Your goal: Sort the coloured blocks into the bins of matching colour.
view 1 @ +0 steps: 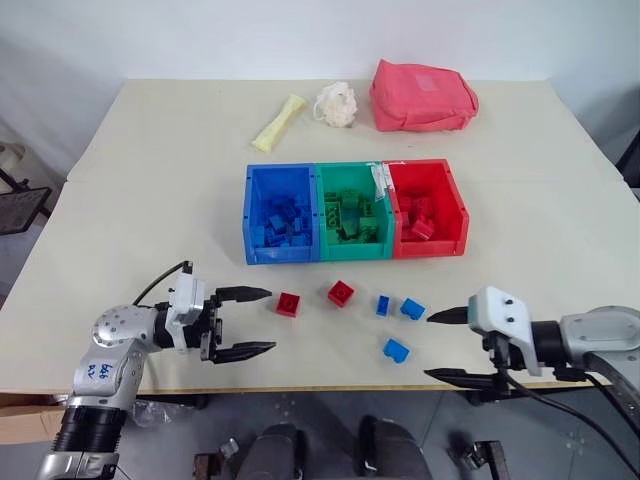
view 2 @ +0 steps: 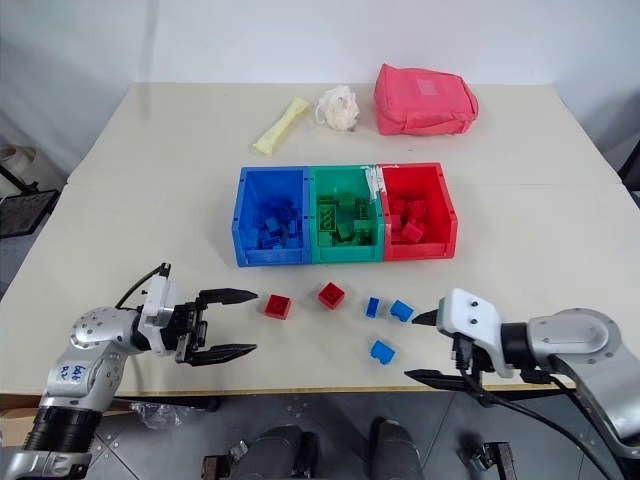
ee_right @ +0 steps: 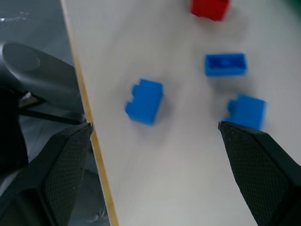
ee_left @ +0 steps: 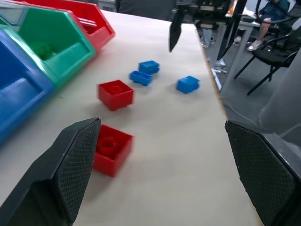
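Two red blocks [view 1: 288,304] [view 1: 341,293] and three blue blocks [view 1: 383,305] [view 1: 412,309] [view 1: 397,350] lie loose on the table in front of the joined bins. The blue bin [view 1: 250,205], green bin [view 1: 322,190] and red bin [view 1: 458,205] each hold several bricks. My left gripper [view 1: 255,320] is open, level, pointing at the nearer red block [ee_left: 110,149] from its left. My right gripper [view 1: 438,345] is open at the table's front edge, to the right of the blue blocks [ee_right: 145,100].
At the back of the table lie a pink-red fabric pouch [view 1: 422,95], a white puff [view 1: 337,104] and a pale yellow tube [view 1: 278,122]. The table's front edge [view 1: 330,385] runs just under both grippers. Chairs and a seated person [ee_left: 270,19] are beyond the table's right side.
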